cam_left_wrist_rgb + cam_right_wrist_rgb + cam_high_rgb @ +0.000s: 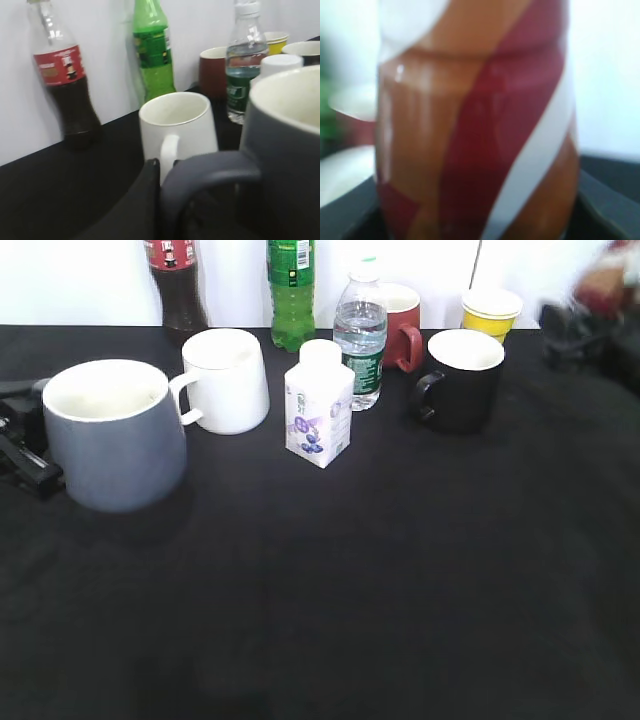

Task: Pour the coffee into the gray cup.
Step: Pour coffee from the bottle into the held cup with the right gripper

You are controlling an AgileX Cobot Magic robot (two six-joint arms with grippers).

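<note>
One coffee bottle (475, 125) (blurred), against right hand

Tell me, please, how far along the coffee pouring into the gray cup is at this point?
Early. The left gripper sits at the gray cup handle, apparently steadying it. The coffee bottle fills the right wrist view upright, so the right gripper seems to be at it, though its grip is hidden. Left to do: carry the bottle over and tip it. The cup's inside looks off-white and dry, so nothing has been poured.
</note>
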